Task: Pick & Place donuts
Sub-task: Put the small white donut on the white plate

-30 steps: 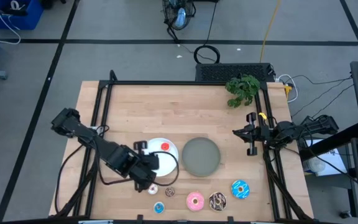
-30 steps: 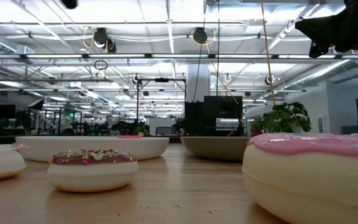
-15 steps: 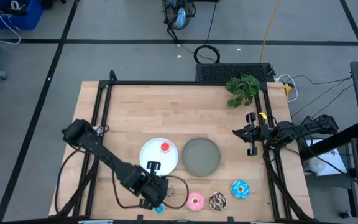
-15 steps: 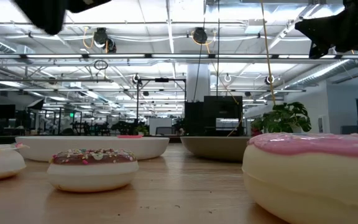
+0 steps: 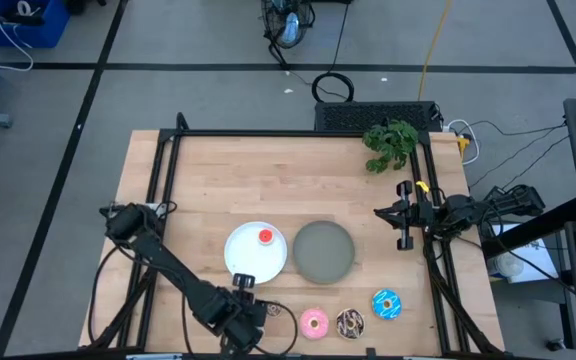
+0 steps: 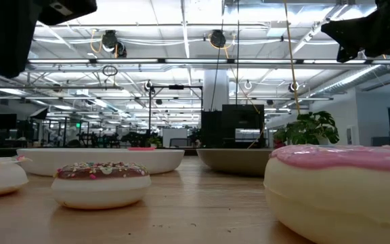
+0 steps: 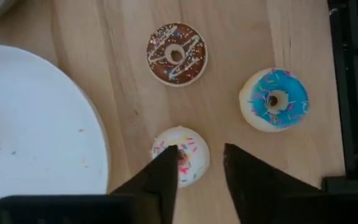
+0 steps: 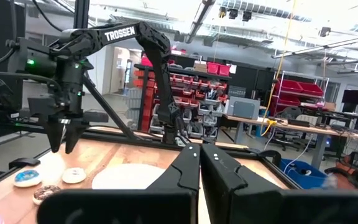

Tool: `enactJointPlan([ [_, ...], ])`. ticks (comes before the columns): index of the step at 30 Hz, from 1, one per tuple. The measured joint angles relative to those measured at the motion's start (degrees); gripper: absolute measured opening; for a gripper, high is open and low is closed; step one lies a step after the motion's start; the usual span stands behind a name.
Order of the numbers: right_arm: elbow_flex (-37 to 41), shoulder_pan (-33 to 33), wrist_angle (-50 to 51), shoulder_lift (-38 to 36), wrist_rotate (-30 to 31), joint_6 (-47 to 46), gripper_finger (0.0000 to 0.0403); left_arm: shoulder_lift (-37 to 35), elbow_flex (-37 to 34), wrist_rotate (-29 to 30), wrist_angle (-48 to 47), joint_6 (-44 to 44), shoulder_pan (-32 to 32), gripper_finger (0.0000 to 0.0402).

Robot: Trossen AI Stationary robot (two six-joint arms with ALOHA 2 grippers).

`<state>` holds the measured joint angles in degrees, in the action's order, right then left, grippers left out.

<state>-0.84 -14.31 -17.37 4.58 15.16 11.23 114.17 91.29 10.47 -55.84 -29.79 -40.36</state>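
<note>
My left gripper [image 7: 197,165], fingers spread, hovers over the white-pink donut [image 7: 180,156] just beside the white plate [image 5: 238,252], which so far holds only the red donut [image 5: 265,237], while the grey plate [image 5: 323,251] is bare and my right gripper [image 5: 404,214] waits pressed shut at the table's right edge.

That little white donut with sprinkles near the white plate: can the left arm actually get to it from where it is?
Probably yes. The left gripper hangs right over the white sprinkled donut with its fingers apart. The white plate, brown donut and blue donut all lie clear of it.
</note>
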Motion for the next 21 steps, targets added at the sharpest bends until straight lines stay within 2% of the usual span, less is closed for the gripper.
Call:
enactJointPlan([
  [3, 0.0, 0.0, -0.2, 0.0, 0.0, 0.1, 0.0004, -0.1, -0.4, 0.1, 0.0, -2.6, -0.3, 0.0179],
  [8, 0.0, 0.0, -0.8, 0.0, 0.0, -1.8, 0.0004, -0.1, -2.0, 0.0, 0.5, -7.5, -0.7, 0.0205],
  [21, 0.0, 0.0, -0.8, 0.0, 0.0, -2.1, 0.0004, -0.1, -9.7, 0.2, 9.3, -8.0, -2.2, 0.0214],
])
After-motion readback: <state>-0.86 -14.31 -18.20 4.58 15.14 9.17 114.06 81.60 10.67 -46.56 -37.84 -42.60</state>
